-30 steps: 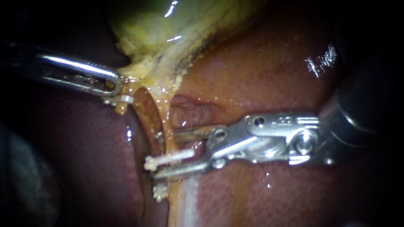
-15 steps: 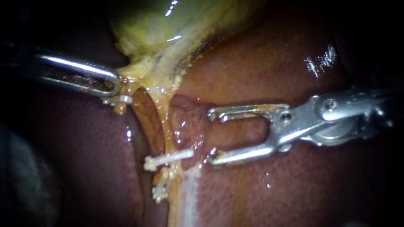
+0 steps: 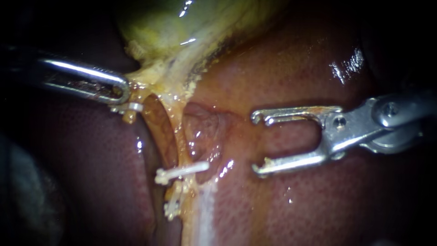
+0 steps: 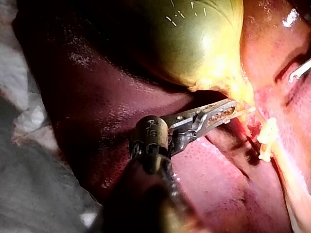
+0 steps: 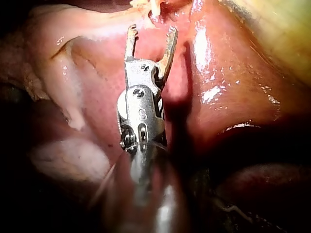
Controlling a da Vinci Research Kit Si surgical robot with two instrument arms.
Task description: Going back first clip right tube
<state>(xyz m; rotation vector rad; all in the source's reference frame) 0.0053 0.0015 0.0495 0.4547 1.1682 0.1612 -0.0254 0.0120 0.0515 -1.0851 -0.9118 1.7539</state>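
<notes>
A white clip (image 3: 182, 172) sits across the right tube (image 3: 178, 136), low on it, below the gallbladder (image 3: 173, 27). My right instrument (image 3: 258, 143) stands to the right of the clip, over the liver (image 3: 291, 77), clear of the tube. Its jaws are open and empty. The right wrist view shows the same open jaws (image 5: 149, 31) with the clip (image 5: 155, 6) just ahead of them. My left instrument (image 3: 124, 93) is shut on the yellowish tissue at the gallbladder's neck and holds it to the left. The left wrist view shows these jaws (image 4: 228, 109) under the gallbladder (image 4: 194, 43).
A small white clip (image 3: 133, 107) shows just below my left instrument's jaws, on the left strand. A second whitish clip sits below the clip on the right tube. Liver surrounds the tubes. White gauze (image 4: 29, 121) lies beside the liver in the left wrist view.
My right instrument has drawn back to the right, off the tube, jaws open. The white clip stays on the tube. The left instrument has not moved.
</notes>
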